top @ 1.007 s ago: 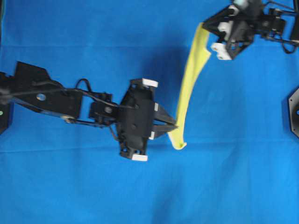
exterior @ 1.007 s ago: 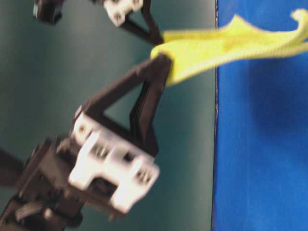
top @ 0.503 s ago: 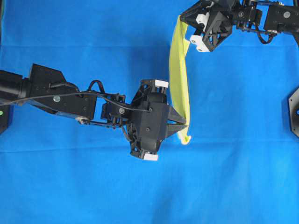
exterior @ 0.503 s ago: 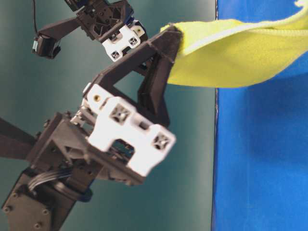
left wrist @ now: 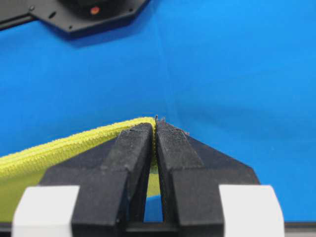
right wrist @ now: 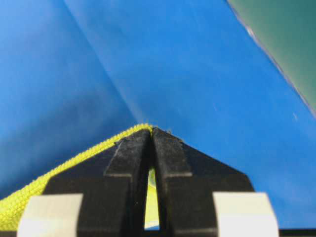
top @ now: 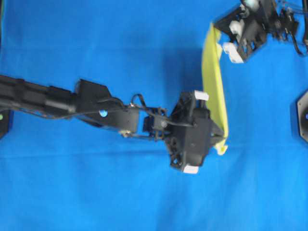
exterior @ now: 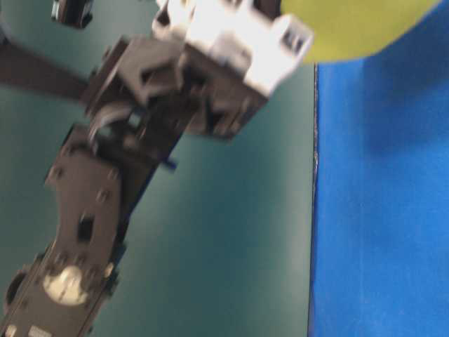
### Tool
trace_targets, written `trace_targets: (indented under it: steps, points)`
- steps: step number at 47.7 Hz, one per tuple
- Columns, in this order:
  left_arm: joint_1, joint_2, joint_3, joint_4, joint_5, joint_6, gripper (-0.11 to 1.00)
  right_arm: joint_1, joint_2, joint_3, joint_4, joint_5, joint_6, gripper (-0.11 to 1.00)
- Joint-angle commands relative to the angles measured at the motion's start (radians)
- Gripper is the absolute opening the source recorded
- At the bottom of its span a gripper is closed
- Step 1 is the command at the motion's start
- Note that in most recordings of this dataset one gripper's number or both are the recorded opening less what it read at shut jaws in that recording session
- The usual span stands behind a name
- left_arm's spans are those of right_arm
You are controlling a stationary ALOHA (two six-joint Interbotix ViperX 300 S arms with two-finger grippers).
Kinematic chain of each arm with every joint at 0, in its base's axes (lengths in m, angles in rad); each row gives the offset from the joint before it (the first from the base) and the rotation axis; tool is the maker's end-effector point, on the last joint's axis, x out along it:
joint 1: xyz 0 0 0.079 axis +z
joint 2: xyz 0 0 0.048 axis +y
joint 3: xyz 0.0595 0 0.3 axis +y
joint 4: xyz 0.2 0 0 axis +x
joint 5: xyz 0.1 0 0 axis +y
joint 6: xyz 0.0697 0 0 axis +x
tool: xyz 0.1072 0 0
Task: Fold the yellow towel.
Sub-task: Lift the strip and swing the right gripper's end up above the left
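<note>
The yellow towel [top: 215, 91] hangs in the air as a narrow band stretched between the two grippers, above the large blue cloth [top: 96, 192] that covers the table. In the overhead view it runs from about one o'clock of the picture's middle, at the top, down to about four o'clock, where its lower corner pokes out just past the left gripper [top: 222, 138]. The left gripper's jaws are pressed together on that corner; the left wrist view shows the fuzzy hem of the towel [left wrist: 74, 148] pinched between the two black fingers [left wrist: 131, 158], with the rest trailing off toward nine o'clock. The right gripper [top: 217, 30], at the top right, is likewise clamped tight on the upper corner, and its wrist view shows the yellow edge [right wrist: 59, 177] caught between its fingers [right wrist: 128, 163]. In the blurred table-level view the towel [exterior: 358, 28] shows only as a yellow patch at the top, beside the left arm.
</note>
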Motion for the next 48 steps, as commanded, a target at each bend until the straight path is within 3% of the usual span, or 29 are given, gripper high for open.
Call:
trace_targets:
  steps: [1,9,21,29,37,48]
  points:
    - [-0.043,-0.003,-0.052,0.000,0.000,0.002,0.02,-0.032,-0.034,-0.003,-0.005,0.011,-0.002,0.02]
    - [-0.043,-0.020,-0.003,0.000,0.040,-0.058,0.02,-0.031,0.008,-0.017,-0.005,-0.023,-0.002,0.02]
    - [-0.052,-0.101,0.202,-0.005,0.034,-0.143,0.02,-0.002,0.210,-0.098,-0.005,-0.192,-0.002,0.02]
    - [-0.054,-0.146,0.324,-0.005,0.006,-0.196,0.02,0.031,0.359,-0.190,-0.005,-0.222,-0.002,0.02]
    - [-0.055,-0.163,0.399,-0.005,-0.051,-0.204,0.02,0.055,0.440,-0.265,-0.005,-0.222,-0.002,0.02]
    - [-0.054,-0.163,0.428,-0.003,-0.083,-0.204,0.02,0.069,0.462,-0.285,-0.005,-0.222,-0.002,0.02]
